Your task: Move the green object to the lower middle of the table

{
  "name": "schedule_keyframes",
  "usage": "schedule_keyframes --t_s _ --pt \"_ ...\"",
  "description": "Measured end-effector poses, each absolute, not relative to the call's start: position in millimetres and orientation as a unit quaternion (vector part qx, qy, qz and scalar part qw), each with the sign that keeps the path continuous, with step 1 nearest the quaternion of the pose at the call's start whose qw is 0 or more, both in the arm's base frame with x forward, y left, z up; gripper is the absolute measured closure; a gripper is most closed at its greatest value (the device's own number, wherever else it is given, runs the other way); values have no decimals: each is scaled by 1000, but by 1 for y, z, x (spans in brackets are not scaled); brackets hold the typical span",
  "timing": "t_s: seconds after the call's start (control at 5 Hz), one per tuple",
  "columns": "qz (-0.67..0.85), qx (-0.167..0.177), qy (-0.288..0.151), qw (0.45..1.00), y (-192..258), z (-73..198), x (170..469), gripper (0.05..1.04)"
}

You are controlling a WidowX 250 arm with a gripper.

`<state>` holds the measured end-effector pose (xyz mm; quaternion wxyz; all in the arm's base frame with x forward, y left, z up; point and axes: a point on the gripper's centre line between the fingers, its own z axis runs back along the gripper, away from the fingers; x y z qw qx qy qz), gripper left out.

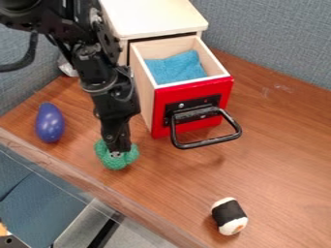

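So, the black hand [117, 148] hangs down left of the frame's centre, right at the green toy [115, 163] on the wooden desk [278, 145], though I can't tell whether it grips it. A purple egg [50, 123] lies at the left, and a toy sushi roll [229, 216] at lower right. Above centre, the red-fronted drawer [194, 104] stands open with a blue cloth [176, 68] inside.

No readable text, perhaps faint drawer-handle markings [192, 115]
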<state>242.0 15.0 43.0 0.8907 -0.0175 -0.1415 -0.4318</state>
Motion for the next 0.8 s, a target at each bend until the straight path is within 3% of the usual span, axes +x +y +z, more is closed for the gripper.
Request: schedule_keyframes --t_s 0.4,0.8 --pt "-434 -9 -137 890 13 48 241 114" --pt "-440 3 -153 885 3 70 246 83"
